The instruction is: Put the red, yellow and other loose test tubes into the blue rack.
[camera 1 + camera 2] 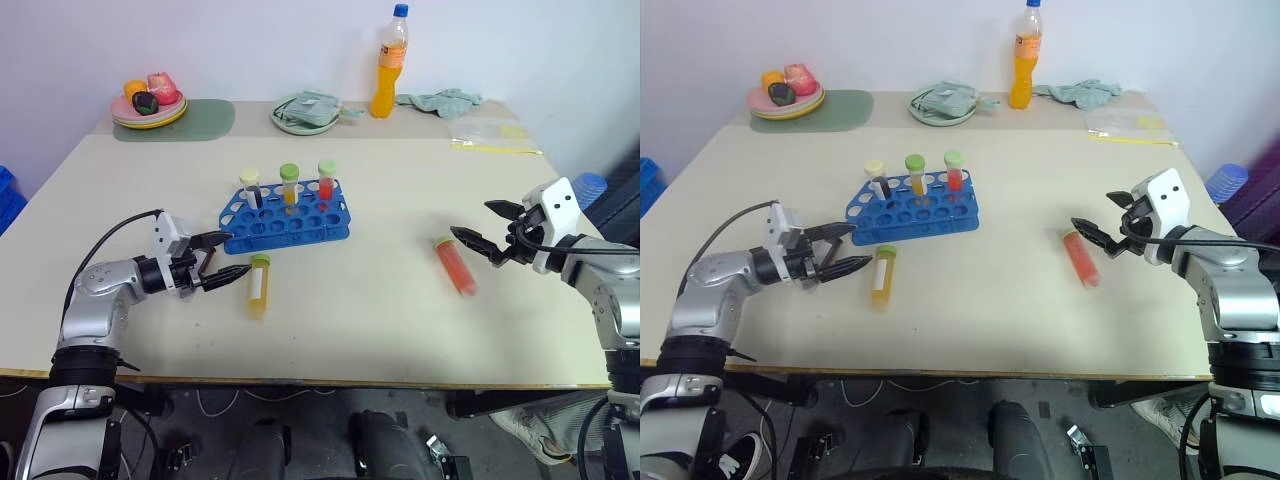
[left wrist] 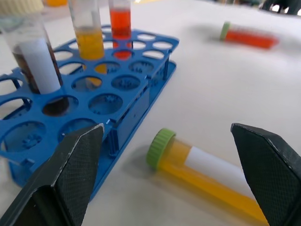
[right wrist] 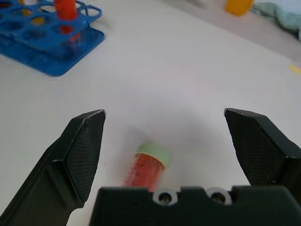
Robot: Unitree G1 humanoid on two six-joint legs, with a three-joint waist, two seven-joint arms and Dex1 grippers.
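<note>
Left two-fingered black gripper (image 1: 222, 258): fingers spread, empty, held just beside the near left corner of the bright blue plastic rack (image 1: 286, 215). Rack holds three upright capped tubes in its second row from the back. Yellow-liquid clear tube with green cap (image 1: 258, 285) lies flat just past the left fingertips. Right black gripper (image 1: 482, 227): fingers spread, empty; red-liquid green-capped tube (image 1: 454, 265) lies just below its fingertips.
</note>
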